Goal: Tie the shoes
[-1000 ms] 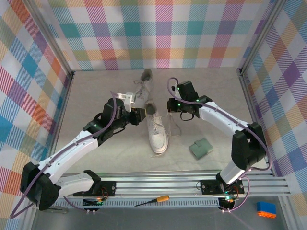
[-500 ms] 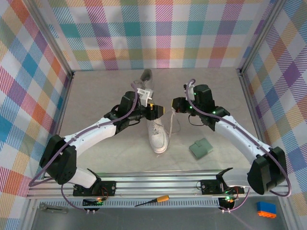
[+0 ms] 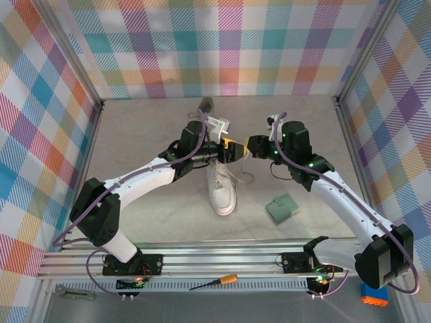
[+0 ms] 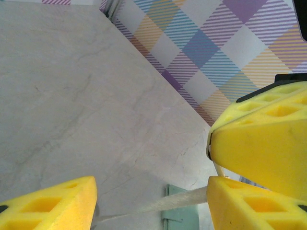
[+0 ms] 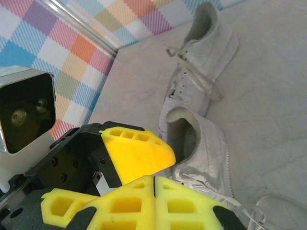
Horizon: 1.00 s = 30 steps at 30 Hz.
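**Both shoes [image 5: 192, 81] mid-table, laces loose**

The near shoe [image 3: 223, 192] lies at the middle of the table [image 3: 135, 134], toe toward the arm bases. It is white with a grey-lined opening, and its laces trail loose on its right. The far shoe [image 5: 204, 45], equally white and untied, lies just behind it. Above the near shoe, the left gripper [image 4: 152, 189] has its fingers spread, with a lace [image 4: 158, 203] stretched across the gap. The right gripper [image 5: 154, 196] meets it with pads pressed together. Whether they nip the lace cannot be told.
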Motion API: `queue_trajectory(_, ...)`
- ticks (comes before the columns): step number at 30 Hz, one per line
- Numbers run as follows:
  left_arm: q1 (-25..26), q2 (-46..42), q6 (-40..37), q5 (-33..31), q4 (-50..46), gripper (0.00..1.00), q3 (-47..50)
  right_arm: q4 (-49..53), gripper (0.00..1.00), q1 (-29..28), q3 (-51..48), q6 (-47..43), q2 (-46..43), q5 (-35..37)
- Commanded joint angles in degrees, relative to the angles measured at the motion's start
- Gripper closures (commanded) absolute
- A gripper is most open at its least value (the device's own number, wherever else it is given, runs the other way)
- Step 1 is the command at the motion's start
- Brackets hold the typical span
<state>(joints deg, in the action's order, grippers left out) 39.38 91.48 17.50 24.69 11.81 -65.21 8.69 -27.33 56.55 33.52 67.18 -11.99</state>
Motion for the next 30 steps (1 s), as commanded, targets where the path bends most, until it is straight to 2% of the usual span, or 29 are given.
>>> queue_trajectory(1, 1.34, 1.87, -1.29, 2.69, 3.18, 0.38, -1.72, 0.61, 1.0, -0.36, 1.71, 1.81, 0.91, -1.11)
queue_trajectory(6, 1.87, 3.59, -1.71, 2.61, 3.4, 0.37, -2.54, 2.33, 1.0, -0.18, 3.17, 3.25, 2.33, -1.59)
queue_trajectory(12, 1.91, 2.47, -2.96, 2.47, 7.51, 0.34, 1.68, 4.23, 1.0, 1.91, 2.95, 7.23, 2.6, 2.37)
queue_trajectory(19, 1.88, 2.16, -6.24, 6.32, 10.89, 0.3, 3.77, 3.59, 1.0, 4.58, 3.79, 9.55, 4.29, -2.36)
queue_trajectory(25, 1.97, 5.41, -6.01, 6.36, 10.58, 0.24, 1.27, 2.89, 1.0, 4.56, 3.79, 10.18, 4.54, -4.8)
queue_trajectory(30, 2.37, 8.2, -5.18, 5.46, 10.89, 0.24, -0.85, 2.51, 1.0, 4.57, 3.65, 10.82, 4.76, -6.47)
